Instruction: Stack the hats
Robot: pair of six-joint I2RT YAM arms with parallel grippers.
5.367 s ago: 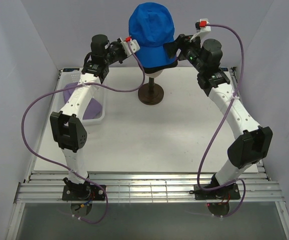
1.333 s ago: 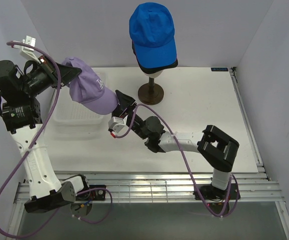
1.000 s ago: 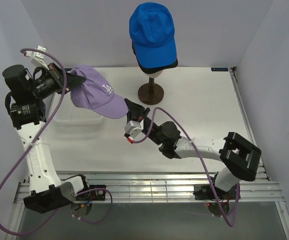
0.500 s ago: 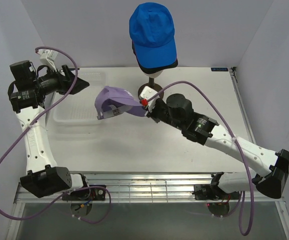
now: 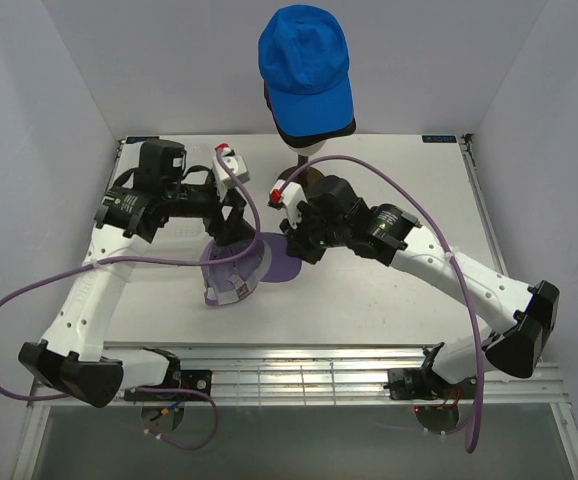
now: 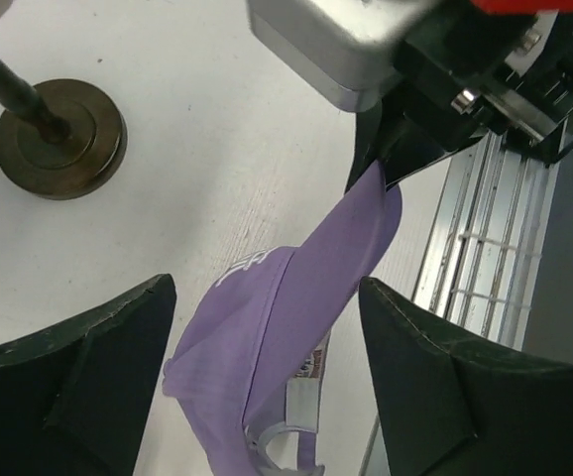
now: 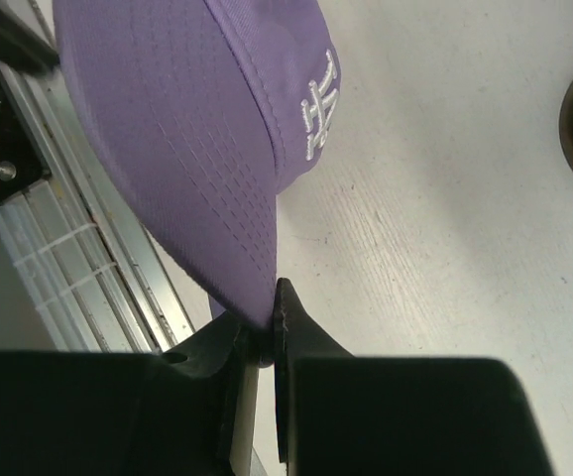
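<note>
1. The right gripper point(image 5: 292, 252) is clamped tight on the brim edge of the lavender cap point(image 5: 237, 266). The wrist view shows it best: the two fingers point(image 7: 285, 322) are pinched together with just the thin brim between them.
2. The cap hangs from that pinch out in front of the stand point(image 5: 302, 182), over the middle-left of the table point(image 5: 354, 312). The brim points up toward the gripper, the crown is lower, and the open back with its adjuster strap faces the near edge. I honestly can't tell whether the bottom of it touches the table or floats just above.
3. The white LA logo on the front panel shows clearly from the right wrist camera.
4. The left gripper point(image 5: 232, 228) is spread wide and has nothing in it. It sits just above the cap, with one finger point(image 6: 83, 382) on each side of the crown and neither touching the fabric.
5. The two grippers are really close together, almost nose to nose over the cap.
6. At the back, the blue cap point(image 5: 305, 62) sits on top of the mannequin head point(image 5: 314, 148), brim facing forward. A dark rim of the black cap point(image 5: 319, 129) peeks out underneath it.
</note>
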